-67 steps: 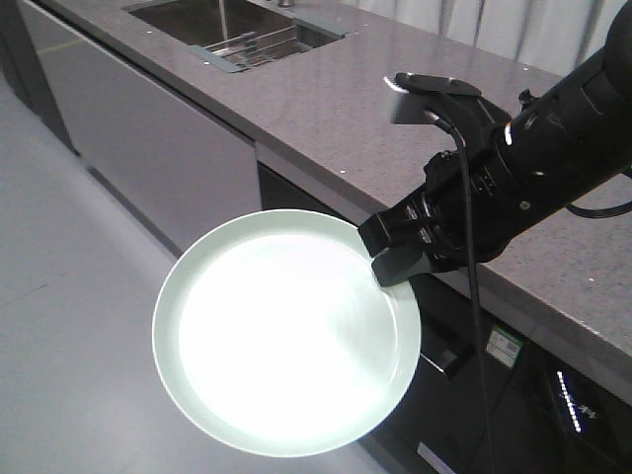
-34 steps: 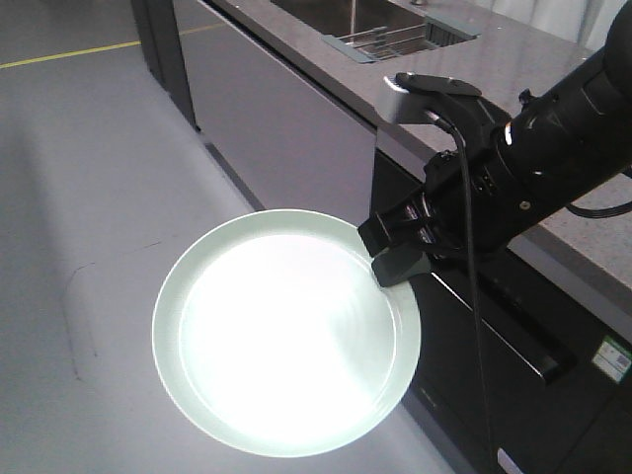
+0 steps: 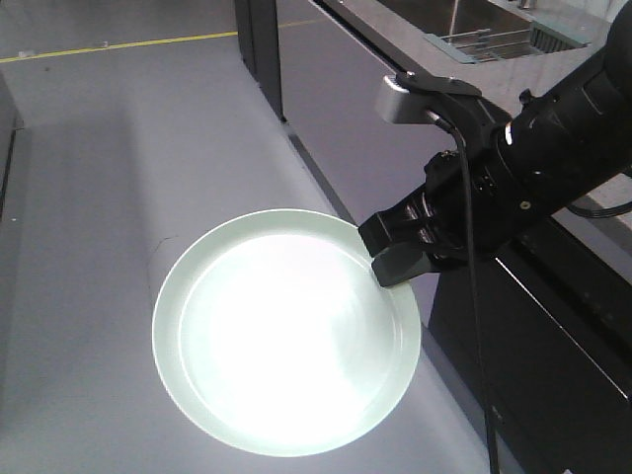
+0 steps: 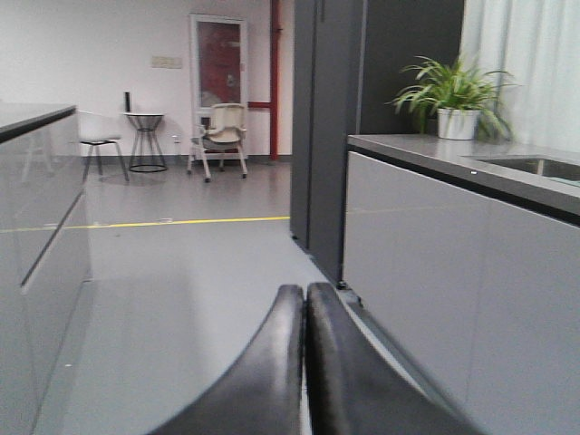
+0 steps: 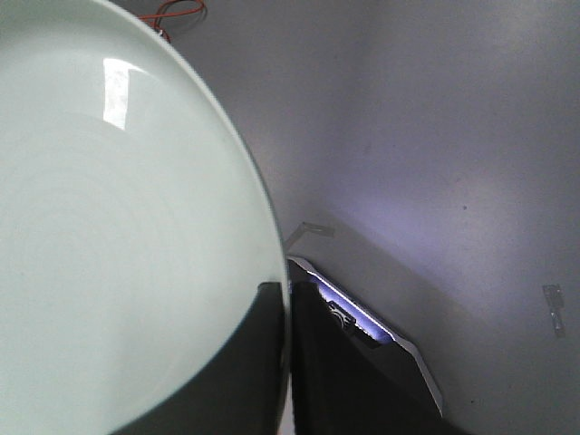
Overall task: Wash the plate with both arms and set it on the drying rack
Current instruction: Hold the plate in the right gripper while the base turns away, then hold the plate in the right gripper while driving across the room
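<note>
Where the plate is: the round pale mint-green plate (image 3: pixel 286 331) hangs in the air over the grey floor (image 3: pixel 118 148), low in the middle of the front view.
Right gripper: the black right gripper (image 3: pixel 395 259) pinches the plate's rim at its upper right edge (the right wrist view shows the rim between two dark fingers).
Left gripper: the black left gripper (image 4: pixel 305 292) has its fingers pressed together, with nothing between them.
Drying rack: the flat rack of thin steel rods (image 3: pixel 484 41) lies by the steel sink (image 3: pixel 474 12), far off in the upper right of the frame.
Done so far: the plate is picked up, it seems.
Left to do: bring it to the sink, wash it with both arms, then set it on the rack. I see no water on it.
</note>
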### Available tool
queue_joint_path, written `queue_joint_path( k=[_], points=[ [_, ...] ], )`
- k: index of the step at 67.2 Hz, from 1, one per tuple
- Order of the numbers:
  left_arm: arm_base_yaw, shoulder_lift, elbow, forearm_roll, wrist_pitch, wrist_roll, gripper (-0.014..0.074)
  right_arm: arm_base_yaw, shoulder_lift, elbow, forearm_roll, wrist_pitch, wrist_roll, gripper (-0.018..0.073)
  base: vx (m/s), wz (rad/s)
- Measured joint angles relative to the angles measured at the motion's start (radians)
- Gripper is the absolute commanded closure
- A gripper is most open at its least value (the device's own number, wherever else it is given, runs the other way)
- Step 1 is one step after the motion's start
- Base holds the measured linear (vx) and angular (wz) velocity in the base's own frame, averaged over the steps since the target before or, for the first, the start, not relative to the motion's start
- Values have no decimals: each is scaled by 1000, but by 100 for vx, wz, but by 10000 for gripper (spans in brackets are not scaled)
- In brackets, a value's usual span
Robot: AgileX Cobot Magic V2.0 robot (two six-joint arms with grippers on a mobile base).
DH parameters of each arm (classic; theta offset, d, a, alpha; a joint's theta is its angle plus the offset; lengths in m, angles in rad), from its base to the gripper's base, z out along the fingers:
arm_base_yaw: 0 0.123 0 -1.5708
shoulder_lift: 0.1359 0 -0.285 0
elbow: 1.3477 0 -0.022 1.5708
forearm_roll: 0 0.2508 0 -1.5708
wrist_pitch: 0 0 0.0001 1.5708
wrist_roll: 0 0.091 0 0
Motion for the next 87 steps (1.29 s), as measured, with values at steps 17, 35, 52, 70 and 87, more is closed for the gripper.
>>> queue_joint_path(
  k=[17,35,52,70,87],
  points=[
    [0,0,0,0,0,0,603,0,0,0,0,0,0,564,-3,33],
    [0,0,0,0,0,0,603,0,0,0,2,0,0,564,0,29],
    [0,0,0,0,0,0,603,0,0,0,2,0,0,564,4,14],
    [0,0,0,0,0,0,603,0,0,0,2,0,0,564,7,15],
    [0,0,0,0,0,0,603,0,0,0,2,1,0,564,8,13]
  ],
)
